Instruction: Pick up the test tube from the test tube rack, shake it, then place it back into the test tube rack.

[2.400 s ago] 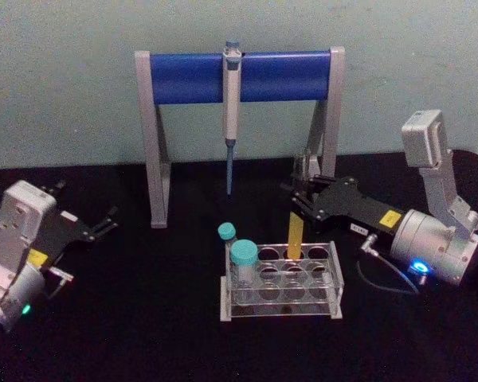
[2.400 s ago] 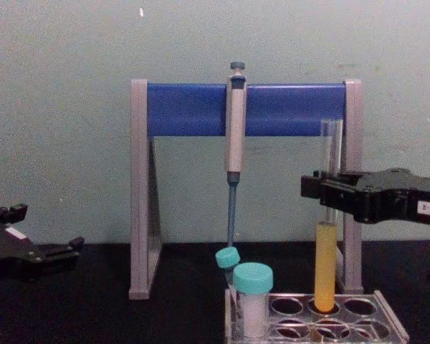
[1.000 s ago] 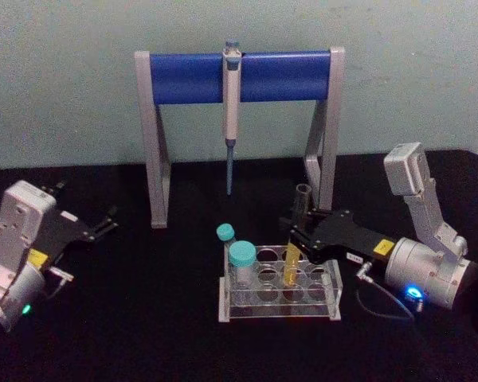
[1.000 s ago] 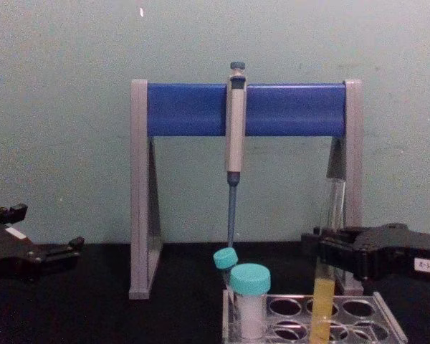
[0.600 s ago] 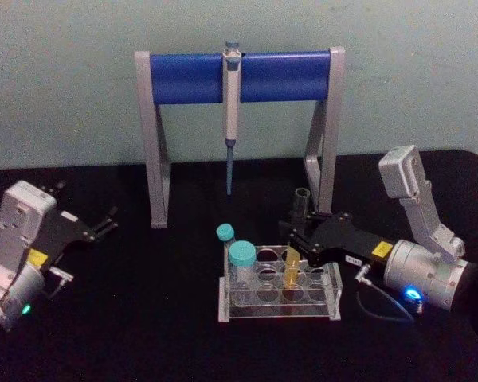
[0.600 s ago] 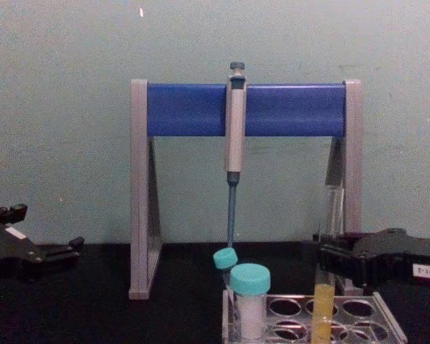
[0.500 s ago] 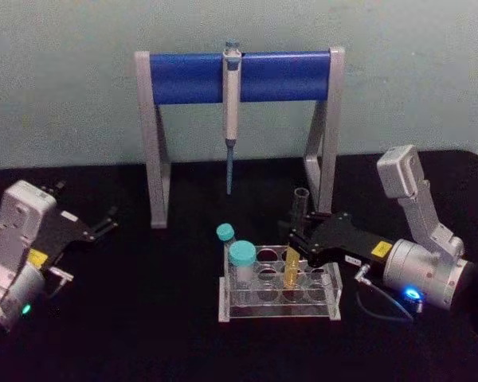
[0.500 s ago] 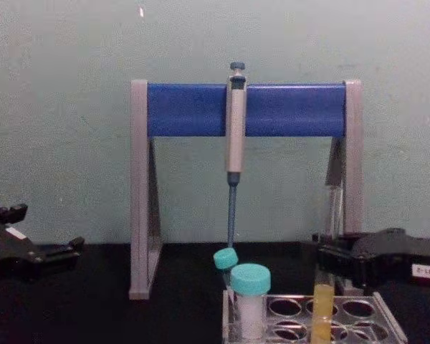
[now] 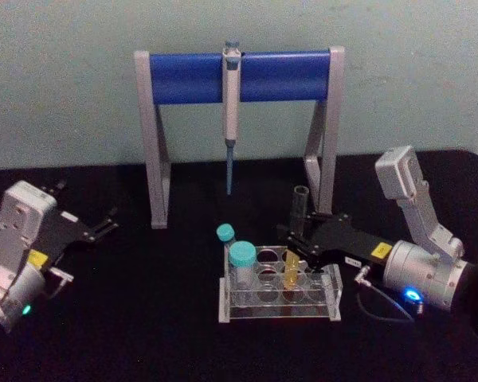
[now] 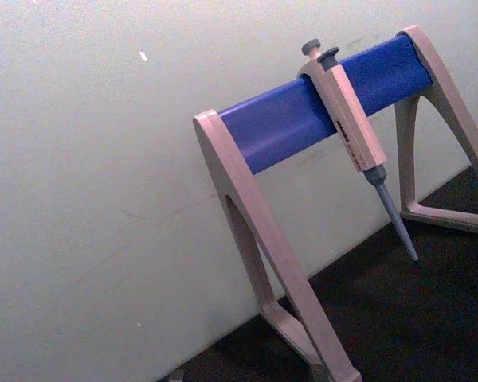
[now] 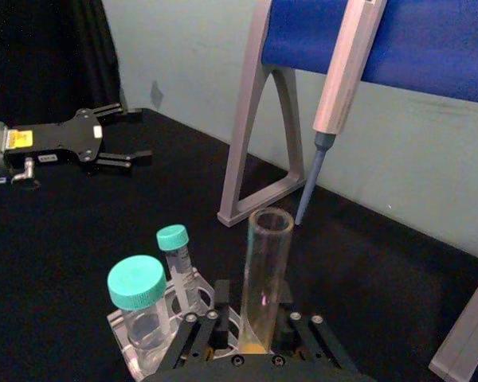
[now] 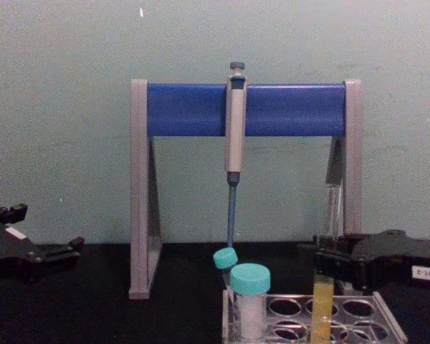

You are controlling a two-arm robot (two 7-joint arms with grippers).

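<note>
Over the test tube rack, the right gripper has come down from where it held the test tube raised a couple of seconds ago, and the tube's round bottom now sits down inside one of the rack's holes, leaning a little off upright. Its fingers are starting to part on either side of the glass, so the tube is seated and being let go; I judge the shaking done and only the rest of the release and the retreat left. That lean suggests the bottom may not have found the lower plate squarely, which matters as the jaws part. The left gripper lies parked well apart at the left of the black table, its claw spread and holding nothing. The tube is thin, clear, smooth glass with an open mouth and yellow-orange liquid in its lower part. The rack is clear greyish plastic, its top plate pierced by rows of round holes, two of them holding teal-capped vials. Behind stands a grey-and-blue stand with a pipette hanging from its bar.
</note>
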